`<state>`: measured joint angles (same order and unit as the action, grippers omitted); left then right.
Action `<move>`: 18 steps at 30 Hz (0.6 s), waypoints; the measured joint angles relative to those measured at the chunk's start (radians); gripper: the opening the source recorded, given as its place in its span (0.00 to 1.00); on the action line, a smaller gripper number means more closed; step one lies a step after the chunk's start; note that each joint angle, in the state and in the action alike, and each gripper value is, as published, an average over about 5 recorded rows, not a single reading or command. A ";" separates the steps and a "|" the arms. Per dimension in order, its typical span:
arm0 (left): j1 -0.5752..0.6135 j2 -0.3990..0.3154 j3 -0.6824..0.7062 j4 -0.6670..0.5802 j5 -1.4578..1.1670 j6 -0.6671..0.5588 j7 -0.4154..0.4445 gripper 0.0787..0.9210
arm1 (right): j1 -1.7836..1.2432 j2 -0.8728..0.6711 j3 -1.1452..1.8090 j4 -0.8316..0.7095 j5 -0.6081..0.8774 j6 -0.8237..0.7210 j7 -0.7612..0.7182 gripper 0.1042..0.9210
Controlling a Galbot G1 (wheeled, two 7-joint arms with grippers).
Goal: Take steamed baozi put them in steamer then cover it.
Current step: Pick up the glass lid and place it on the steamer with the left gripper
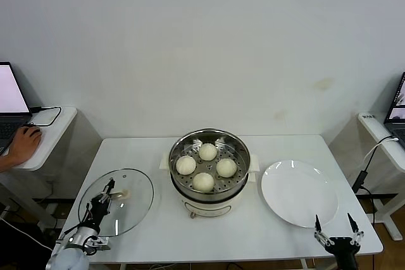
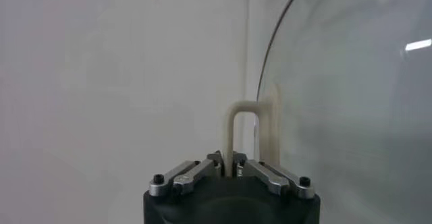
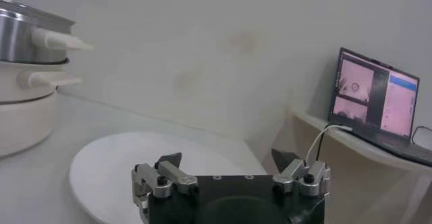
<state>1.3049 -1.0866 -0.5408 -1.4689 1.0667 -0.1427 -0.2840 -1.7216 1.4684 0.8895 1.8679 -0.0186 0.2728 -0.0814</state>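
- Head view: four smooth cream-white baozi [image 1: 205, 166] already sit on the perforated tray of the shiny steel steamer [image 1: 209, 172], mid-tabletop [image 1: 164, 222]; only covering looks left.
- Left wrist view: left gripper [image 2: 229, 169] is clenched on the cream handle [image 2: 244, 132] of the round clear glass lid [image 2: 351, 97].
- Right wrist view: right gripper [image 3: 226, 159] hangs released beside the flat white plate [image 3: 115, 164].

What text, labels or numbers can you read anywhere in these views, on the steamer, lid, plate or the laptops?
No readable text anywhere.
The steamer, glass lid and plate: no markings show.
The laptop on the right side table: its screen shows camera-feed windows, any writing too small to read.
The laptop on the left side table: its screen is a blank glow.
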 measured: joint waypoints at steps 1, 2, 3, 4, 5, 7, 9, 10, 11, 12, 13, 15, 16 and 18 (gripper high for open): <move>0.007 0.007 -0.003 -0.018 -0.007 0.012 0.006 0.08 | -0.001 0.000 -0.002 0.002 -0.002 0.001 0.000 0.88; 0.015 0.015 -0.007 -0.039 -0.015 0.025 0.014 0.08 | -0.002 0.001 -0.005 0.003 -0.005 0.002 0.000 0.88; 0.021 0.023 -0.012 -0.061 -0.023 0.039 0.023 0.08 | -0.004 0.001 -0.007 0.004 -0.007 0.003 0.000 0.88; 0.028 0.032 -0.016 -0.084 -0.031 0.055 0.034 0.08 | -0.004 0.001 -0.010 0.004 -0.008 0.005 -0.001 0.88; 0.033 0.042 -0.021 -0.108 -0.039 0.070 0.045 0.08 | -0.005 0.000 -0.012 0.005 -0.010 0.006 -0.001 0.88; 0.039 0.063 -0.029 -0.159 -0.056 0.102 0.072 0.08 | -0.008 -0.002 -0.017 0.007 -0.013 0.008 -0.002 0.88; 0.041 0.086 -0.034 -0.208 -0.074 0.133 0.099 0.08 | -0.009 -0.004 -0.020 0.010 -0.016 0.009 -0.003 0.88; 0.040 0.098 -0.035 -0.233 -0.084 0.148 0.113 0.08 | -0.010 -0.004 -0.021 0.011 -0.018 0.010 -0.003 0.88; 0.039 0.111 -0.036 -0.257 -0.094 0.163 0.127 0.08 | -0.010 -0.004 -0.022 0.012 -0.019 0.010 -0.003 0.88; 0.037 0.123 -0.035 -0.279 -0.104 0.177 0.140 0.08 | -0.011 -0.004 -0.023 0.013 -0.021 0.011 -0.003 0.88; 0.033 0.136 -0.034 -0.301 -0.115 0.191 0.154 0.08 | -0.012 -0.004 -0.024 0.014 -0.023 0.011 -0.003 0.88; 0.022 0.163 -0.029 -0.342 -0.136 0.218 0.180 0.08 | -0.013 -0.003 -0.026 0.016 -0.027 0.013 -0.003 0.88; 0.015 0.177 -0.024 -0.361 -0.147 0.231 0.193 0.08 | -0.013 -0.002 -0.028 0.016 -0.029 0.014 -0.003 0.88; -0.004 0.203 -0.007 -0.397 -0.166 0.258 0.217 0.08 | -0.012 0.001 -0.030 0.016 -0.035 0.016 -0.002 0.88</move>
<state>1.3008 -0.8833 -0.5483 -1.8662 0.9002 0.1150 -0.0669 -1.7336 1.4695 0.8592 1.8837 -0.0531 0.2886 -0.0838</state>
